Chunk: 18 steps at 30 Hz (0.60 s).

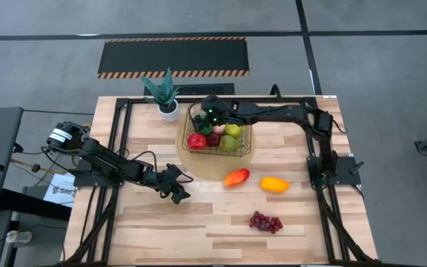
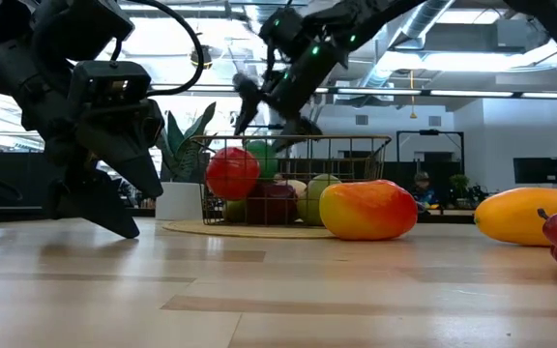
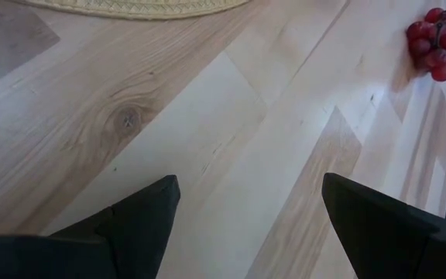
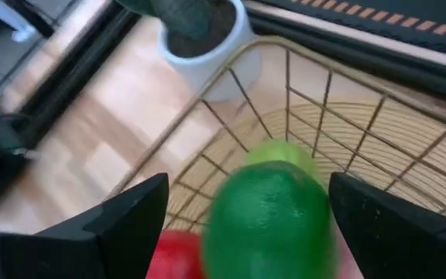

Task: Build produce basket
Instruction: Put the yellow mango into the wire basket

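Observation:
The gold wire basket (image 1: pixel 247 145) stands on a round woven mat (image 1: pixel 199 167) and holds a red apple (image 1: pixel 196 140), green pears and other fruits. My right gripper (image 1: pixel 210 117) hangs open over the basket's far left corner. In its wrist view a green lime (image 4: pixel 273 221) lies below and between the spread fingers, with a gap on each side. The orange-red mango (image 1: pixel 236 177), the yellow-orange fruit (image 1: pixel 274 184) and the purple grapes (image 1: pixel 265 222) lie on the table. My left gripper (image 1: pixel 178 190) is open, low over bare wood to the mango's left.
A white pot with a spiky plant (image 1: pixel 168 107) stands just beyond the basket's far left corner, close to my right gripper. Black frame rails run along the table's left and right sides. Bare wood stretches across the near half, apart from the grapes (image 3: pixel 440 43).

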Tool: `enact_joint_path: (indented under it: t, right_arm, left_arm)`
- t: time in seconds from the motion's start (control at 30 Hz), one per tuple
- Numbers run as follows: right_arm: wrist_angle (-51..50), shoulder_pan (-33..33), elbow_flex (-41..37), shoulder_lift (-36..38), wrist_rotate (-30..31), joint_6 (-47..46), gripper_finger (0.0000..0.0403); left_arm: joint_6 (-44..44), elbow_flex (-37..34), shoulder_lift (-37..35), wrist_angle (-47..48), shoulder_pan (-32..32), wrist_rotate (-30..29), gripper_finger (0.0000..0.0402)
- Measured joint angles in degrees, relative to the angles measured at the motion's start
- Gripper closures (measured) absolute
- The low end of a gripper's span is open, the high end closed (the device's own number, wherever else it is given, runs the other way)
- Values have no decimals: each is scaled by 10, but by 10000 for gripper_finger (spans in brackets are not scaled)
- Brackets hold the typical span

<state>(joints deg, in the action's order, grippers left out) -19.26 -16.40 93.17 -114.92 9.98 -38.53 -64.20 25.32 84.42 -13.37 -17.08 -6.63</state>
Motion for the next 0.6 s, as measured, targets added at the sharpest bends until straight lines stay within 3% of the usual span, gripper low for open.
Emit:
enact_joint_path:
  t: [0.33, 0.6]
  right_arm:
    - [-172, 13, 1, 156, -12, 5, 31]
    - [-389, 116, 1, 302, 0, -43, 37]
  left_arm:
    - [0, 0, 1, -6, 1, -1, 85]
    - [0, 0, 1, -9, 1, -2, 85]
